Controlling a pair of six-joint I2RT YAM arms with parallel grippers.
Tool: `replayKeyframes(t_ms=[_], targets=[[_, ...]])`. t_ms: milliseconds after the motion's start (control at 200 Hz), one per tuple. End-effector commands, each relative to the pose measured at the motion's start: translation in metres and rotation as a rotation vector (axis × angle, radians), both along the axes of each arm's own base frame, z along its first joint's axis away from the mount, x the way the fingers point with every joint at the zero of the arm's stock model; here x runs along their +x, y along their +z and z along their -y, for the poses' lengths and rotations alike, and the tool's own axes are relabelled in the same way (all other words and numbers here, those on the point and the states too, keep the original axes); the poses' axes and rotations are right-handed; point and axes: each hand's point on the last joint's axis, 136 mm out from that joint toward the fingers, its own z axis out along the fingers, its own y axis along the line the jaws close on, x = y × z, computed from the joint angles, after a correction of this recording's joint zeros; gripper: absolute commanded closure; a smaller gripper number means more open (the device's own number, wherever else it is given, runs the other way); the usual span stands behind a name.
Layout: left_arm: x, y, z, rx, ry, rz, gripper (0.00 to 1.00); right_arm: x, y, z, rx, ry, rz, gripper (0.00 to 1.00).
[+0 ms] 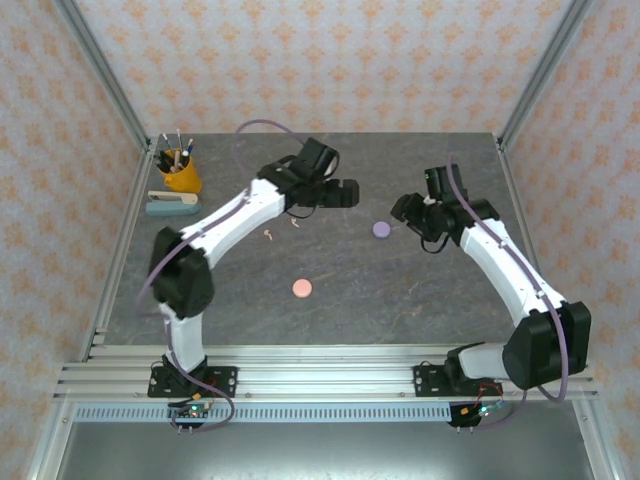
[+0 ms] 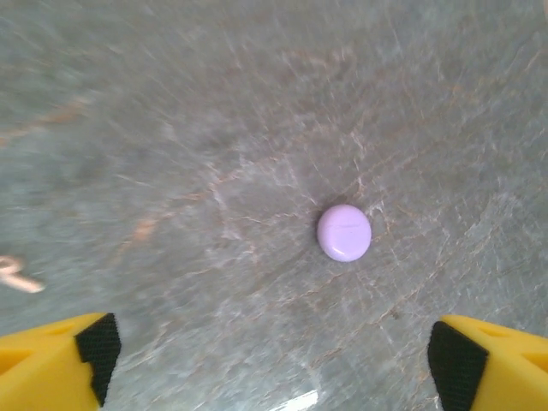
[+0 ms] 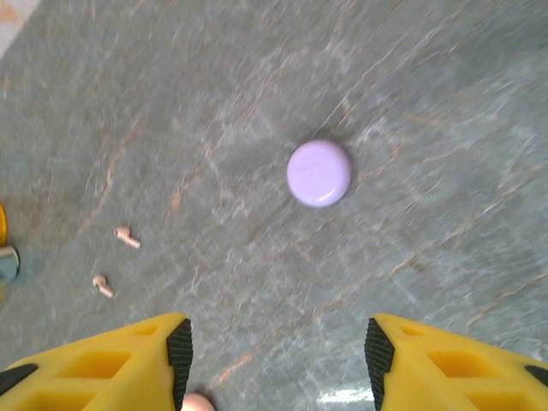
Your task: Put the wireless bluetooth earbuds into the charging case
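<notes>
Pale pink earbuds lie loose on the stone table, left of centre and well apart from the pink case below them. Left gripper hangs spread wide and empty, facing the purple case right of centre. Right gripper, part open and likewise empty, overlooks the same case, presumably poised for a pick.

Blurry pale pink earbud at the left edge; pink round case mostly below the bottom edge.
</notes>
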Motion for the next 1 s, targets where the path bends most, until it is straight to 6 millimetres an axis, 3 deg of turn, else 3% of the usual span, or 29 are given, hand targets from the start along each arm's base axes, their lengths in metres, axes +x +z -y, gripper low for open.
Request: replayKeyframes(t_ms=[0,160,315,670,695,851,996], targets=[[-0.006,0.011,-0.05,0.133,0.101,0.086,0.01,-0.008,-0.007,-0.016,-0.066,0.049,-0.017,0.41],[-0.021,0.029,-0.105,0.213,0.222,0.174,0.0,-0.023,-0.02,-0.046,-0.151,0.112,-0.044,0.37],[-0.036,0.034,-0.157,0.265,0.394,0.226,0.0,-0.039,-0.035,-0.08,-0.231,0.164,-0.075,0.29],[-0.055,0.031,-0.229,0.149,0.615,0.235,0.0,-0.071,-0.082,-0.178,-0.399,0.297,-0.185,0.25],[-0.056,0.031,-0.235,0.146,0.643,0.242,0.0,-0.072,-0.084,-0.184,-0.404,0.301,-0.191,0.12],[-0.062,0.032,-0.262,0.086,0.763,0.272,0.0,-0.083,-0.1,-0.209,-0.454,0.316,-0.228,0.08],[-0.067,0.024,-0.28,0.086,0.803,0.175,0.0,-0.09,-0.116,-0.223,-0.492,0.336,-0.261,0.08]])
